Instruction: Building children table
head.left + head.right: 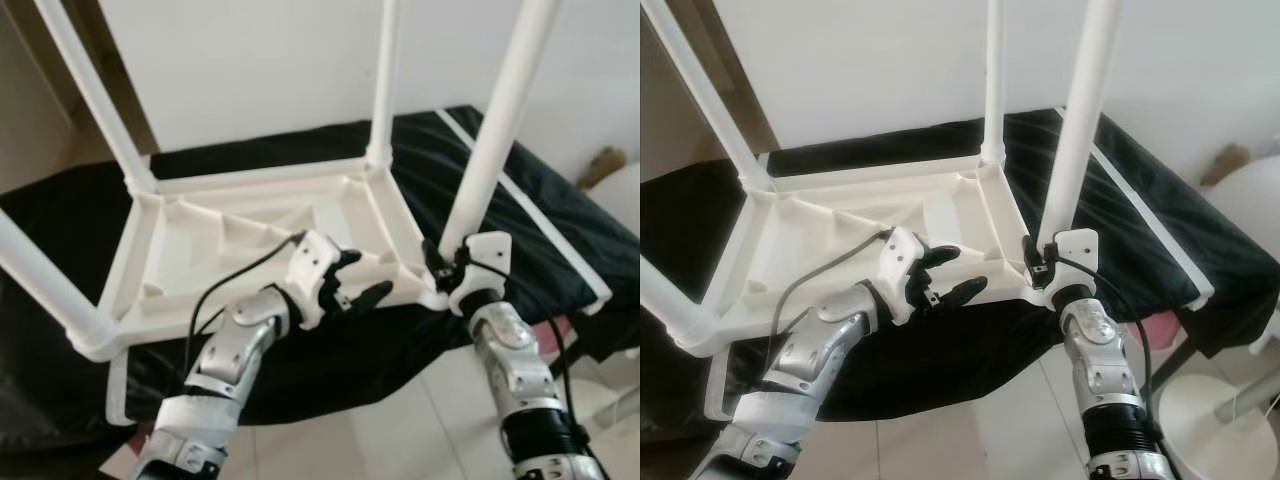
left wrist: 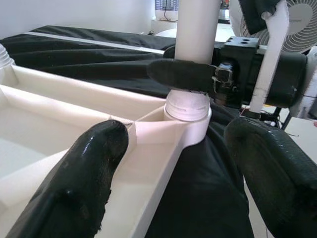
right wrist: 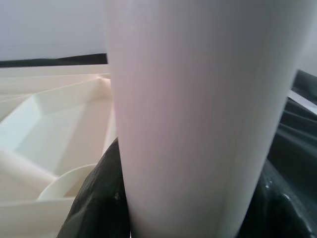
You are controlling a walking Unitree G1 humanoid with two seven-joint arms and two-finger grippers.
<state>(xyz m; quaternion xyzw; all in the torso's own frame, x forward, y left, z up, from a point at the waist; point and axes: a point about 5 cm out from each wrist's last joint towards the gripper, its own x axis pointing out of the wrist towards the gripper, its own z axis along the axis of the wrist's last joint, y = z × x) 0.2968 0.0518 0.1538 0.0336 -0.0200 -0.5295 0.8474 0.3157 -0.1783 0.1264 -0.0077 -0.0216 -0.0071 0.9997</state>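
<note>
right hand [image 1: 447, 268] clamped on leg [image 1: 497, 135] at table [image 1: 240, 235] corner, 4 o'clock, prob. to seat it; left hand [image 1: 352, 282] open w/ nothing held, beside rim.

Left gripper [image 1: 352, 284] reaches forward, its 2 fingers spread apart; right gripper [image 1: 447, 268] is low, fingers clamped

Both arms are jointed silver metal segments ending in white plastic wrist housings. Each end effector, left [image 1: 358, 283] and right [image 1: 447, 268], has two long, textured black fingers [image 2: 84, 183]. Black cables loop from the forearms to the wrists.
</note>
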